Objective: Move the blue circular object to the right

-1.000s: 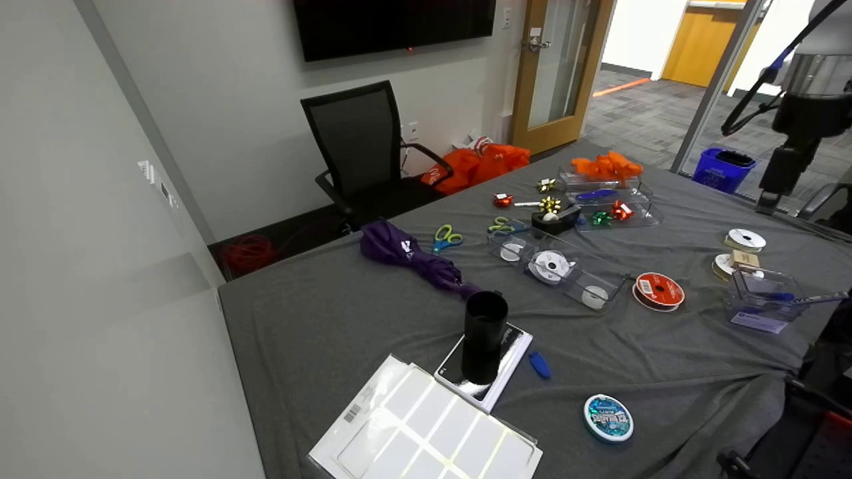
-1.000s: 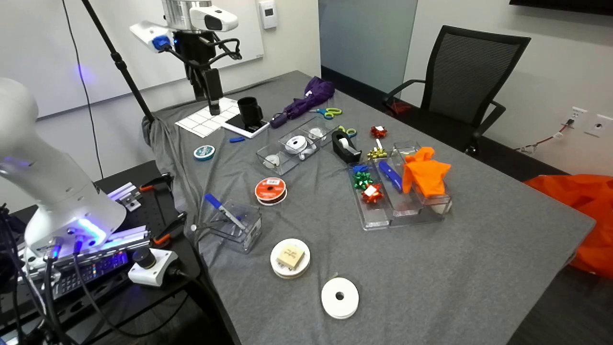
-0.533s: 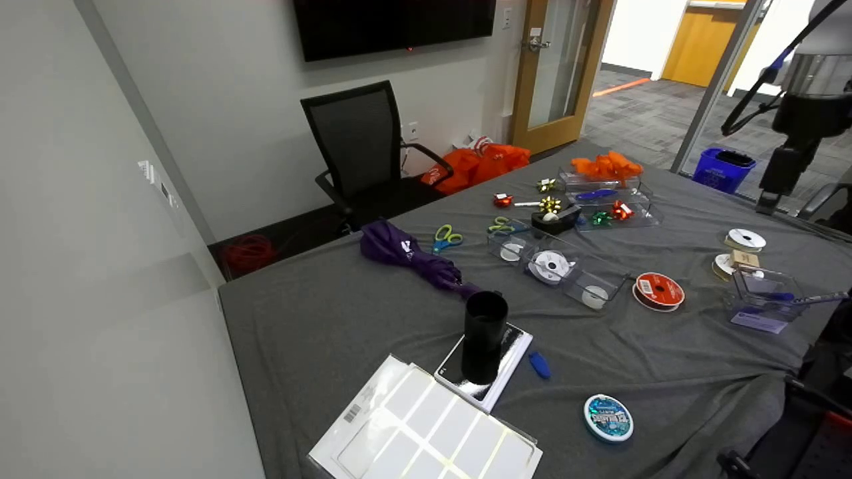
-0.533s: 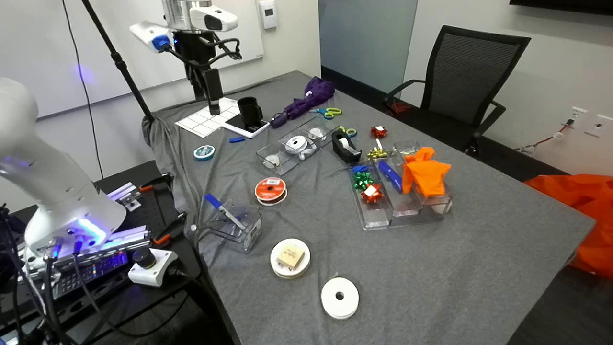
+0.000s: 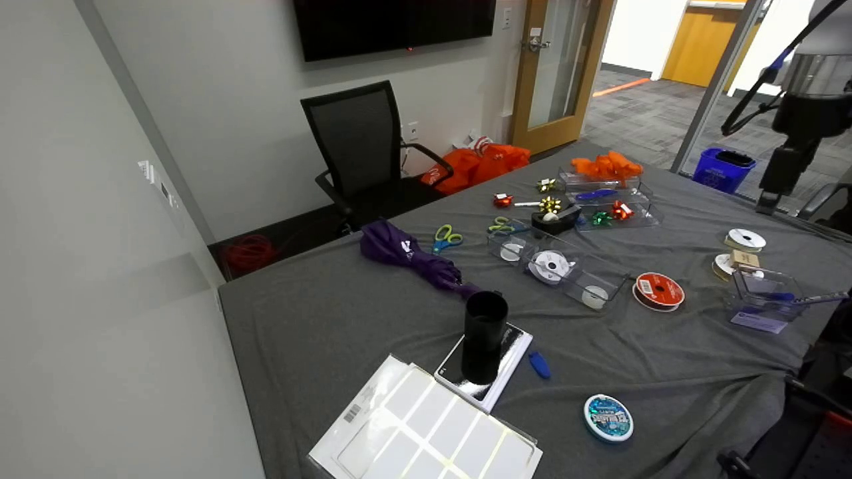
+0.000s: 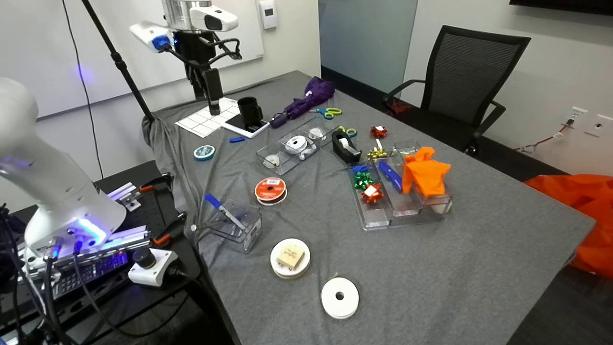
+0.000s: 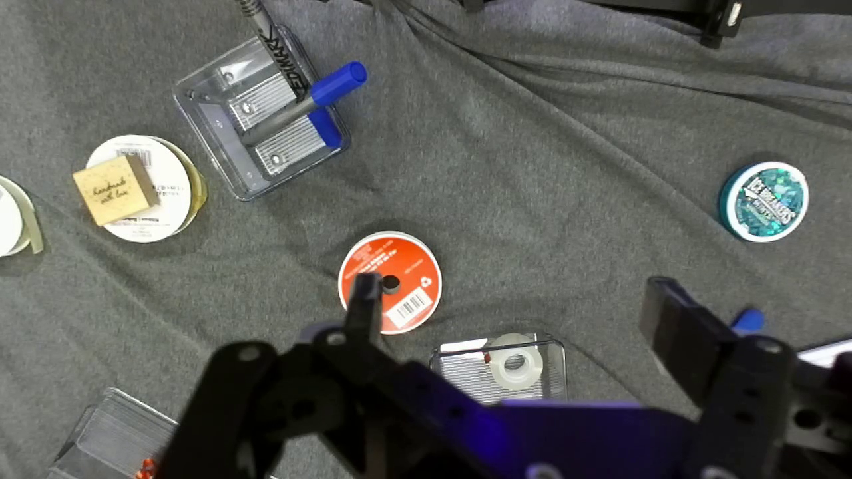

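Jaws spread, not lined up with the blue mint tin (image 7: 767, 202), the gripper (image 7: 514, 287) hangs above the cloth (image 7: 566, 199), height unclear.

Tablecloth (image 7: 532, 179) is pretty matt fabric, pen bin (image 7: 283, 161) looks like glossy clear plastic, blue disc (image 7: 765, 201) has a shiny top, little block (image 7: 112, 191) seems wooden.

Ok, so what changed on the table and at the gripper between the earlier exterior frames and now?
Nothing visibly changed: nothing moved, and nothing was taken hold of or let go. In both exterior views the gripper, open now in the wrist view, hangs where it did, and the blue round container, black cup and red spool sit as before.
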